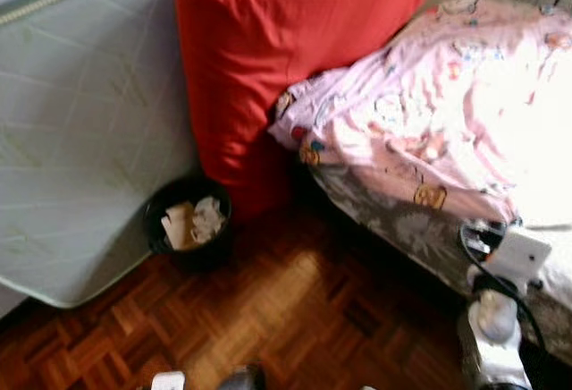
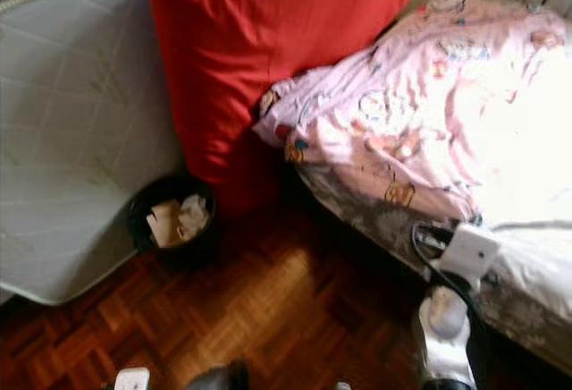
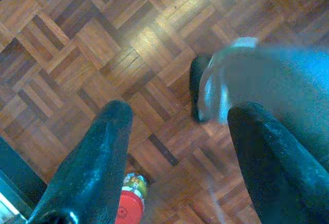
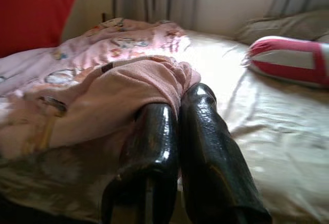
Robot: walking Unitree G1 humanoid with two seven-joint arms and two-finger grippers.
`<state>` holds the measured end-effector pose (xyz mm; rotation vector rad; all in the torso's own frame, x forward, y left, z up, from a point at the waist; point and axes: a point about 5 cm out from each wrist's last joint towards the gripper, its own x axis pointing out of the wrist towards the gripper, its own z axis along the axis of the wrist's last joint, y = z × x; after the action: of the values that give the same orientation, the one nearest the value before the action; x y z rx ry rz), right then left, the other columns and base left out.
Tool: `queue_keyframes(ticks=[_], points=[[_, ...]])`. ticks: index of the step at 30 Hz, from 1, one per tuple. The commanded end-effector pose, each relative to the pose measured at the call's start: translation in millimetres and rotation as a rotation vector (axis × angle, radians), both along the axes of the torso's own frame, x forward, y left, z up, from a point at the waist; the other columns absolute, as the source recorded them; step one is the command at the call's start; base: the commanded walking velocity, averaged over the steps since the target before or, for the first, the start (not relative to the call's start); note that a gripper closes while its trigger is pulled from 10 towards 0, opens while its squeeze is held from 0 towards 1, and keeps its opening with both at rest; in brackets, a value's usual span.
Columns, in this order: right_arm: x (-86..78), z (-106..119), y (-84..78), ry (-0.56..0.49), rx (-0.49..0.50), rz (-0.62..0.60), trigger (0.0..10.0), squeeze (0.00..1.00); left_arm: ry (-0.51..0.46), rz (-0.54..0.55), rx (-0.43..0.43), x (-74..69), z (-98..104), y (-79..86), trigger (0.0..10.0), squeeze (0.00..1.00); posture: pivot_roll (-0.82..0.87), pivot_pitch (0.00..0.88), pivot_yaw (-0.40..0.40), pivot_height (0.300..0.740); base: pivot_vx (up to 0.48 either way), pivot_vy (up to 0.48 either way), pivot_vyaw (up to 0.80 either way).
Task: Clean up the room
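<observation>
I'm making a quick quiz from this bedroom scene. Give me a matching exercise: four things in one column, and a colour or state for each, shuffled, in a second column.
Things:
1. bin
2. cushion
3. right hand
4. left hand

States:
A. red, propped upright
B. shut on the pink blanket
C. open above the parquet floor
D. black, holding crumpled paper

Pairs: 1-D, 2-A, 3-B, 4-C
</observation>
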<state>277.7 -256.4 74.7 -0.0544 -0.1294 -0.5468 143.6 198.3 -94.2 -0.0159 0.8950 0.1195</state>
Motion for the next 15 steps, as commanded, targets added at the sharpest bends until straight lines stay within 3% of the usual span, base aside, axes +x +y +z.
queue_keyframes(ticks=[1,2,4,6,7,8,15], points=[[0.2,3.2,4.2,-0.016,-0.003,0.002,10.0,0.0,0.043,-0.01,-0.027,-10.8,-5.3,-6.6,10.0,0.0,0.14,0.175,-0.033,0.74,-0.244,0.0,0.0],[-24.1,-35.6,-27.2,0.186,0.098,-0.18,10.0,0.0,0.047,-0.02,-0.021,-10.2,-5.2,-6.0,10.0,0.0,0.15,0.203,-0.027,0.74,0.0,0.0,0.0],[-77.8,-88.5,-60.9,0.483,0.281,-0.45,10.0,0.0,0.053,-0.037,-0.012,-9.2,-5.0,-5.2,10.0,0.0,0.15,0.204,-0.025,0.74,0.0,0.0,0.0],[-77.5,-89.2,-60.2,0.485,0.289,-0.439,10.0,0.0,0.053,-0.039,-0.011,-9.1,-5.0,-5.2,10.0,0.0,0.15,0.204,-0.025,0.74,0.0,0.0,0.0],[-77.5,-89.5,-60.1,0.488,0.29,-0.435,10.0,0.82,0.053,-0.04,-0.011,-9.1,-5.0,-5.2,10.0,0.0,0.15,0.204,-0.025,0.74,0.0,0.0,0.0],[-77.4,-89.8,-59.8,0.485,0.296,-0.434,10.0,1.0,0.053,-0.04,-0.011,-9.1,-4.9,-5.0,10.0,0.0,0.15,0.203,-0.023,0.74,0.0,0.0,0.0],[-76.3,-90.9,-60.0,0.5,0.309,-0.438,10.0,1.0,0.055,-0.049,-0.013,-8.8,-4.9,-5.2,10.0,0.0,0.15,0.203,-0.023,0.74,0.0,0.0,0.0]])
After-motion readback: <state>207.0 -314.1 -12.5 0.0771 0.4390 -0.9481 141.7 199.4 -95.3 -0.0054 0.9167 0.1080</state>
